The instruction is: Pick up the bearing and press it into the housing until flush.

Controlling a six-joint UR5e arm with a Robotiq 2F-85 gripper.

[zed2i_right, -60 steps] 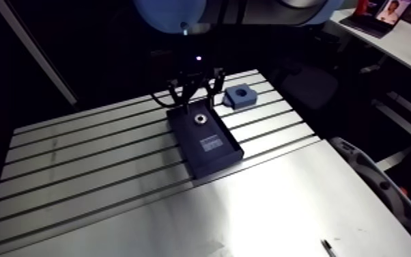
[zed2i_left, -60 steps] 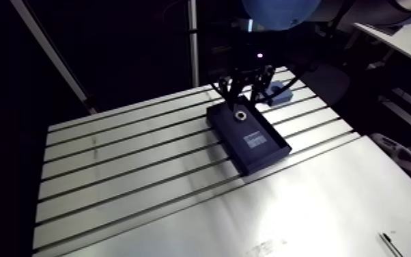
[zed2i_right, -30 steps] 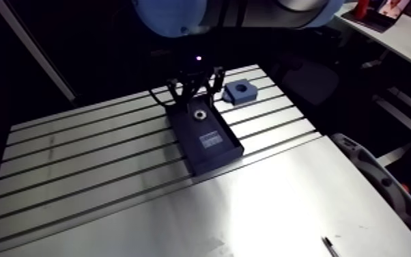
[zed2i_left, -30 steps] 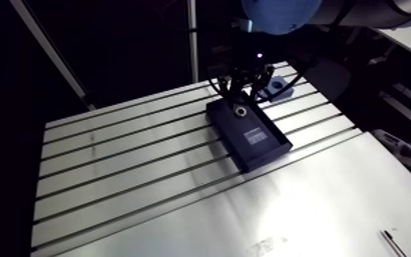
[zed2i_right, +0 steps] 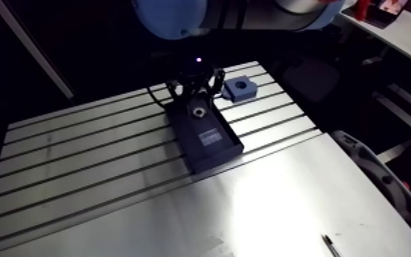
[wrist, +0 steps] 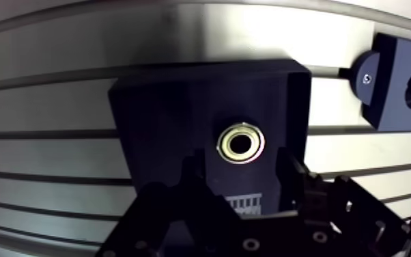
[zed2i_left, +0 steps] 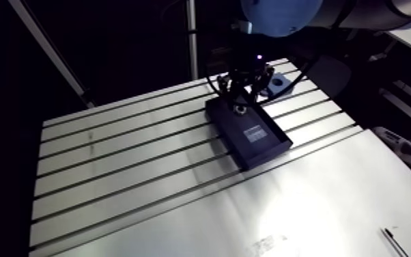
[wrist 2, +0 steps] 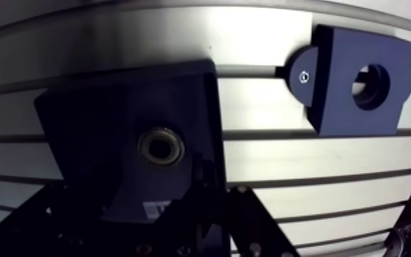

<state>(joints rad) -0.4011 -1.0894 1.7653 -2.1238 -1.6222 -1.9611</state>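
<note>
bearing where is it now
In the wrist view, the silver ring bearing lies on the dark rectangular tray, ahead of the open pincer; the blue square housing sits beside the tray.

gripper [wrist: 241, 165] | brought lower than before | now held closer over the bearing [wrist: 241, 143] in the black tray [wrist: 160, 116]

My joint cap [zed2i_right: 174, 14] is a broad, rounded dome of light blue, and the link [zed2i_right: 276, 10] beside it is grey. My wrist [zed2i_right: 196, 74] is black, with one small pale light [zed2i_right: 198, 60] on it. My pincer [wrist: 242, 171] is matte black, with two fingers [wrist: 290, 174] on angular linkage bars dotted with round screws [wrist: 251, 244].
</note>
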